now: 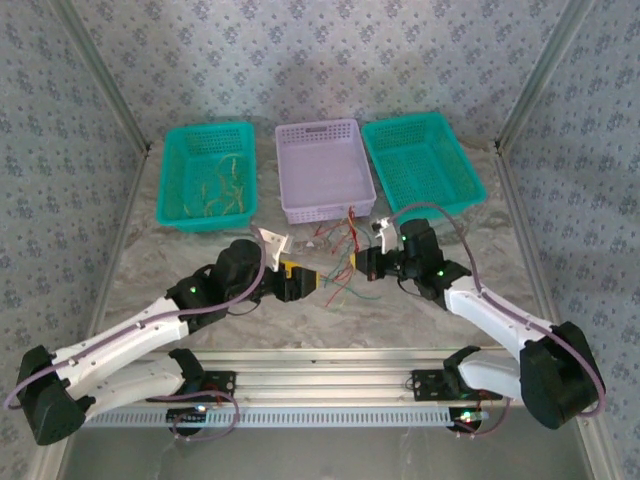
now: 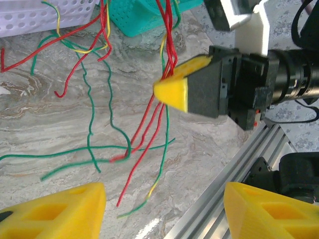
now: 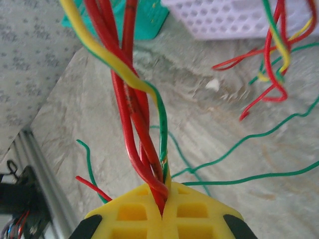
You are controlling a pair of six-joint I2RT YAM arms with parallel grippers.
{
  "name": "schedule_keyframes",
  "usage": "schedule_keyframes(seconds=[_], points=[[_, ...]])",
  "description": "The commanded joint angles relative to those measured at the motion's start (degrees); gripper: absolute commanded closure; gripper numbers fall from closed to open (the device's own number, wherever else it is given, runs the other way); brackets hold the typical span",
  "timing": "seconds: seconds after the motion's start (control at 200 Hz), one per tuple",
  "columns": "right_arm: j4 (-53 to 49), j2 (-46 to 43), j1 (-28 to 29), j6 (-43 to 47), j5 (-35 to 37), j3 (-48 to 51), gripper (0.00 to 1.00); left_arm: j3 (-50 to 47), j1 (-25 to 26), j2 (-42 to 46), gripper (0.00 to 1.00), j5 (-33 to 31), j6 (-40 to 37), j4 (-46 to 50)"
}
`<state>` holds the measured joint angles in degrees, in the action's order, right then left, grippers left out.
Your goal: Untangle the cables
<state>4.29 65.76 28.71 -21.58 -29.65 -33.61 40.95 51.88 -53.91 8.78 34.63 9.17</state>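
The cables [image 1: 345, 243] are a tangle of thin red, green and yellow wires on the marble table in front of the lilac basket. My right gripper [image 3: 163, 211] is shut on a twisted bundle of red, green and yellow cables [image 3: 130, 107], which rises from its yellow fingertips. In the left wrist view that right gripper [image 2: 172, 93] holds the bundle above the table, and loose red and green cable ends [image 2: 144, 149] trail beneath it. My left gripper [image 2: 164, 214] stands open just left of the right one [image 1: 357, 266], with nothing gripped between its yellow fingers [image 2: 55, 211].
A teal basket [image 1: 170, 185] at the back left holds several yellowish wires. A lilac basket [image 1: 318, 128] stands in the middle and another teal basket [image 1: 470, 188] on the right. An aluminium rail [image 1: 330, 360] runs along the near table edge.
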Motion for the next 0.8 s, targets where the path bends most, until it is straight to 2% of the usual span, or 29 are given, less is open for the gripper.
schedule_keyframes(seconds=[0.0,0.11,0.2,0.335,0.52,0.794], points=[[1.25,-1.24,1.33,0.18,-5.0,2.32,1.0,-0.25,0.24,1.09,0.36,0.25,0.75,-1.08],[2.23,-1.47,0.61,-0.25,-7.59,5.25,1.0,-0.34,0.29,0.8,0.36,0.35,1.02,-1.51],[8.42,-3.75,0.03,-2.72,-12.23,7.52,1.0,-0.09,0.26,0.1,0.36,0.45,1.16,-1.79],[10.3,-8.03,-0.53,-2.69,-12.91,8.53,1.0,0.67,0.24,-1.18,0.36,0.81,1.01,-1.89],[15.38,-6.38,-1.14,-6.86,-19.69,9.01,1.0,1.0,0.25,-1.9,0.36,0.89,1.23,-2.14],[17.5,-9.47,-0.55,-8.52,-19.74,7.74,1.0,-0.49,0.33,-3.07,0.36,2.85,3.06,-5.12]])
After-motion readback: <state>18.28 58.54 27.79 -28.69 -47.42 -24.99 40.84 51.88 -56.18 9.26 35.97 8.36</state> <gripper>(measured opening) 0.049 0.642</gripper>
